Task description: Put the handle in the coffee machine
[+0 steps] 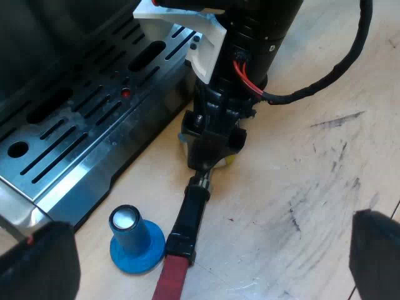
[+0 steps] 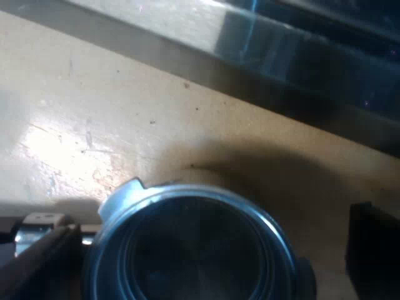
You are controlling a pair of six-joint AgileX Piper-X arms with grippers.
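Holder (image 1: 190,215) on tabletop (image 1: 300,187) beside espresso machine (image 1: 75,137), not yet lifted or locked in. Right gripper (image 2: 209,247) jaws apart, straddling holder; left gripper (image 1: 206,256) jaws wide apart.

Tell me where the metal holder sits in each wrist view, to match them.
Left wrist view: the metal holder lies on the table beside the espresso machine, at its drip tray, basket under the right gripper, red-ended handle beside the blue tamper.
Right wrist view: the metal holder's round basket, seen from above, on the table near the espresso machine.
Shared landmark: the espresso machine's shiny metal edge.
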